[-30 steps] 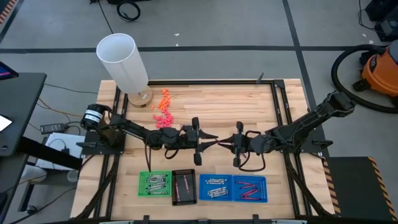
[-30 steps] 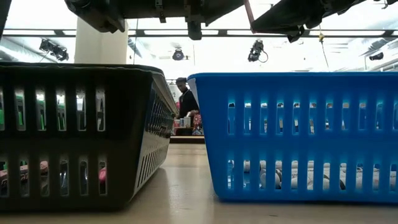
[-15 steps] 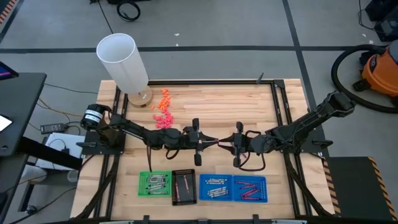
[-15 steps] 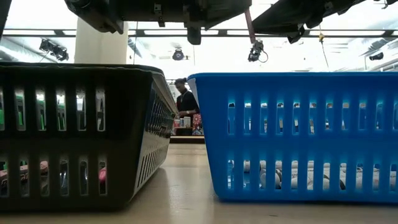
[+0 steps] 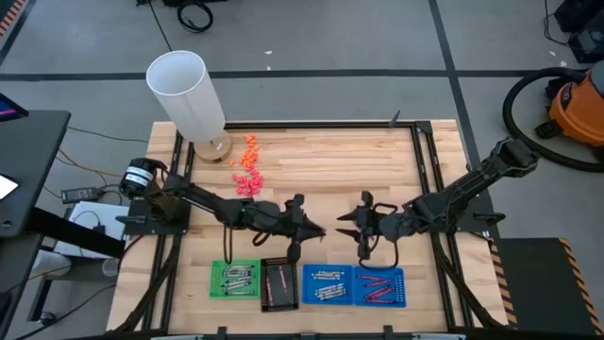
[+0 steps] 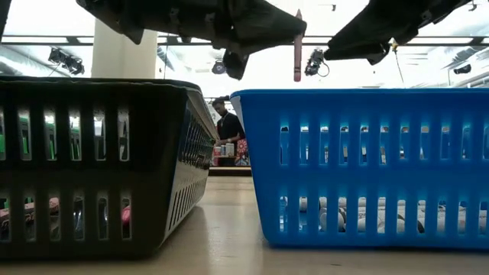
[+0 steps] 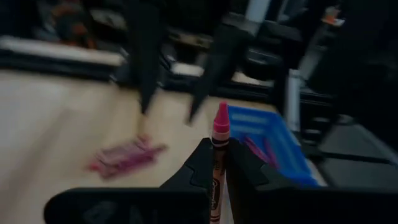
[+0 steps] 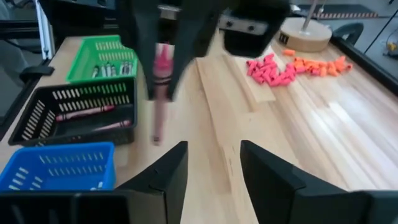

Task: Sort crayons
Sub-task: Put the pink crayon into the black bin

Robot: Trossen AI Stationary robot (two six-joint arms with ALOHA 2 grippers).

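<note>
My left gripper [image 5: 319, 230] hangs over the table's middle, shut on a magenta crayon [image 6: 297, 53]. Facing it from the right, my right gripper [image 5: 345, 225] stands open a little apart from the crayon, its fingers [image 8: 176, 167] holding nothing. Along the near edge stand a green tray [image 5: 235, 279] with grey crayons, a black tray [image 5: 279, 283] with red ones, and two blue trays [image 5: 329, 284] [image 5: 381, 286], one with grey crayons and one with red. My left gripper pinches the crayon's paper-wrapped body [image 7: 216, 163] between its two fingers, which reach in about level from the table's left. The crayon stands upright across the fingers, most of it hanging below them [image 6: 297, 65]. It is clear of the table and the trays.
A tall white cylinder [image 5: 187, 93] on a wooden base stands at the far left corner. Orange lumps [image 5: 249, 146] and pink lumps [image 5: 247, 182] lie near it. Black rails [image 5: 429, 179] frame the tabletop. A person [image 6: 227, 122] shows in the room behind.
The two grippers met at the crayon over the table's middle. My right gripper has opened, let go and stayed near the crayon. My left gripper has tipped and shifted toward the near edge, and the crayon has swung from slanting to upright.
</note>
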